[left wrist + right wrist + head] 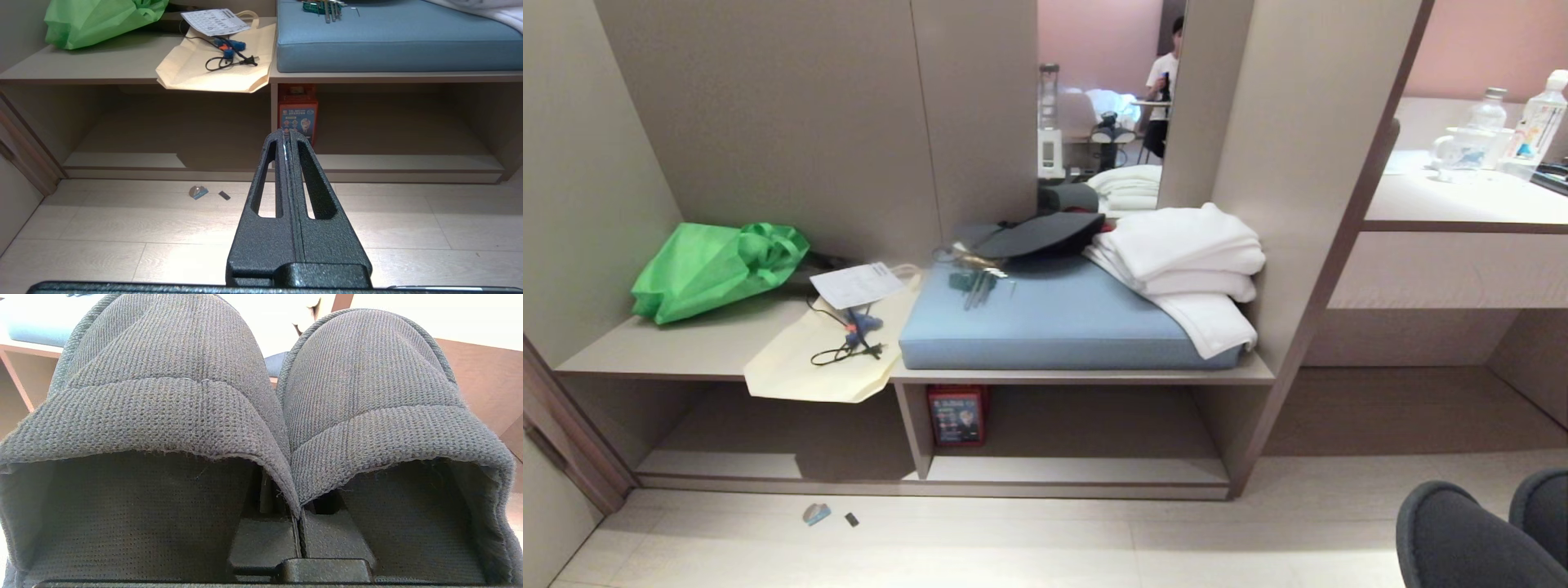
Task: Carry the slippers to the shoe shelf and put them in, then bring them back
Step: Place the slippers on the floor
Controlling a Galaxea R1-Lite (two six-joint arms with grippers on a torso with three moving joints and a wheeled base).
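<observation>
The slippers [261, 396] are a dark blue-grey fabric pair that fills the right wrist view, toes pointing away. My right gripper [297, 526] is shut on their two touching inner edges, one finger inside each slipper, fingertips hidden by fabric. In the head view their rounded toes [1454, 531] show at the bottom right, above the floor. The shoe shelf [1078, 469] is the low open bay under the bench, with a pale bottom board and an upright divider [913, 425]; it also shows as the shelf bay [408, 163] ahead of my left gripper [287, 132], which is shut and holds nothing.
A red box [957, 415] stands in the bay by the divider. On the bench top lie a blue cushion [1045, 314], white towels [1184, 253], a green bag [715, 265] and a cream tote [833, 351]. Small scraps [817, 513] lie on the floor. A desk [1462, 200] stands at right.
</observation>
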